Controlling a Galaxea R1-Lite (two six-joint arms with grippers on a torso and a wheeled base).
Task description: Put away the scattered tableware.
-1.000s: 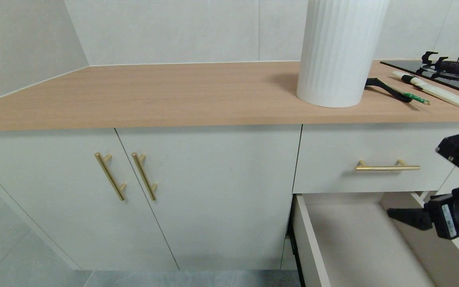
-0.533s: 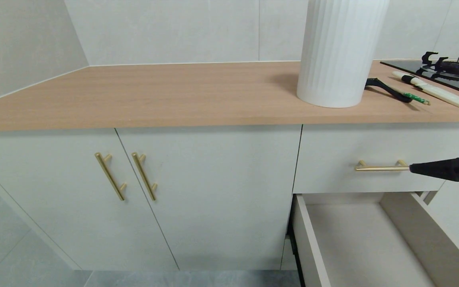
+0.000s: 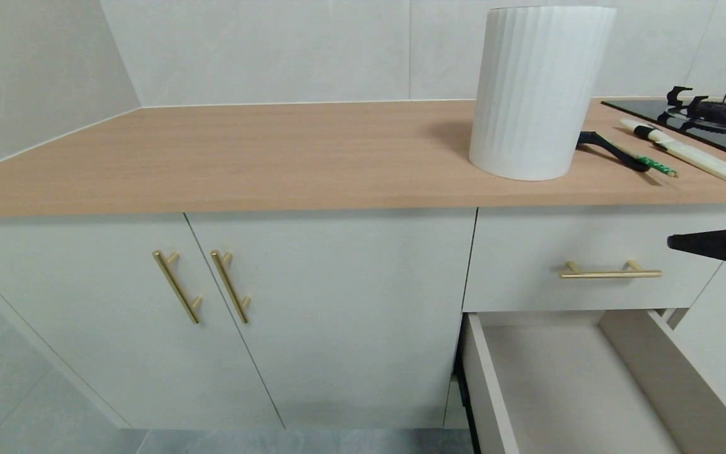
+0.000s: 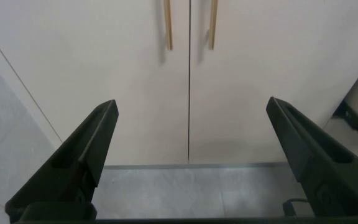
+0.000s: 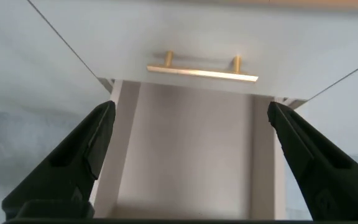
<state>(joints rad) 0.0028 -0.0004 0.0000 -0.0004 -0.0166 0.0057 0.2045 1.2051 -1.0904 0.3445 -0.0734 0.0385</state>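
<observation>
On the wooden counter (image 3: 275, 157), right of a tall white ribbed container (image 3: 539, 94), lie a black-handled utensil (image 3: 612, 150), a thin green-patterned stick (image 3: 656, 166) and a white knife (image 3: 691, 153). My right gripper (image 3: 678, 243) hovers at the right edge, in front of the closed upper drawer and above the open lower drawer (image 3: 564, 384). The right wrist view shows that gripper (image 5: 190, 109) open and empty over the drawer's bare inside (image 5: 191, 155). My left gripper (image 4: 191, 102) is open and empty, facing the two cabinet doors (image 4: 189, 93) low near the floor.
A gas hob (image 3: 716, 116) sits at the counter's far right. The closed upper drawer has a brass handle (image 3: 610, 273). Two brass handles (image 3: 202, 287) mark the cabinet doors on the left. The counter's left half is bare wood.
My right gripper rose from over the open drawer to upper-drawer height and drew back to the right. The head camera tilted up slightly.
</observation>
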